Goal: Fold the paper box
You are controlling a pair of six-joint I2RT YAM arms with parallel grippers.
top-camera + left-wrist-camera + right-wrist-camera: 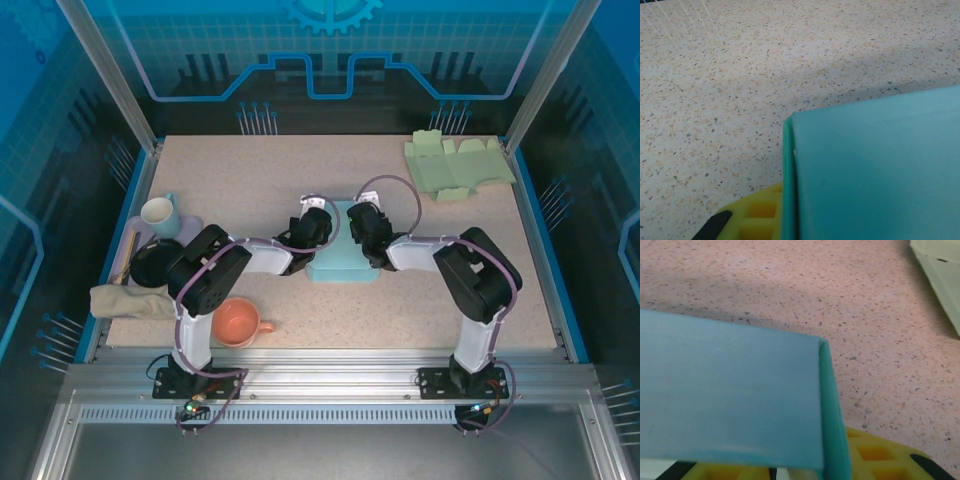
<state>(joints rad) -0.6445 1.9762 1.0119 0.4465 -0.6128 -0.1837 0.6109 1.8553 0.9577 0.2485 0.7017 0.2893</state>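
Obs.: box (346, 266) sits mid-table (250, 170), between the two arms, teal, with walls already raised. Left gripper (320, 228) is at its left wall, right gripper (366, 232) at its right wall. In the left wrist view the wall edge of the box (875, 170) rises straight out of the jaw line. One yellow pad (757, 212) lies against its outer face and the other is hidden behind the panel. The jaws are drawn nearly together, so I read this as a pinch on the paper wall. In the right wrist view the box (725, 390) shows a corner edge standing between the pads. One pad (880, 452) is just outside it, with more yellow under the panel on the inner side. The gap is narrowish, and I cannot tell whether it bites the paper yet. A flat green blank (458, 165) lies at the far right corner, well apart and not in play. Judgement: the step in hand is forming or creasing the side walls, each arm on one side, so I put the fold at mid-course rather than finished. Next move, as I see it, calls for the right jaws to seat firmly on that wall. Both arms then need to work evenly so the box neither skews nor slides on the table. A hard squeeze risks crumpling the thin paper.
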